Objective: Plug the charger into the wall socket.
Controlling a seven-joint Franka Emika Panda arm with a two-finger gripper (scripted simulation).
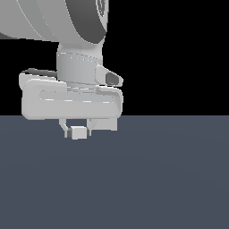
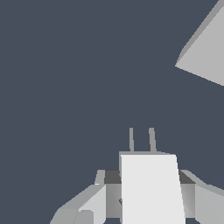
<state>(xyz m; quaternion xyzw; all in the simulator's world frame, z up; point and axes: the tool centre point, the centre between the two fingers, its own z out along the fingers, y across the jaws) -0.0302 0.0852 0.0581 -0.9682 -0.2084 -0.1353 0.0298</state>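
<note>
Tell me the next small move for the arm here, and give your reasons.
Probably swing the gripper toward the wall socket. It already grips the charger, whose two prongs point at bare floor, while the plate sits off to one side, out of line.

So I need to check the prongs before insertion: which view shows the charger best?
The wrist view: the charger fills the foreground between the fingers, both prongs plainly visible. The exterior view shows it only as a tiny white block under the gripper, no prongs discernible.
</note>
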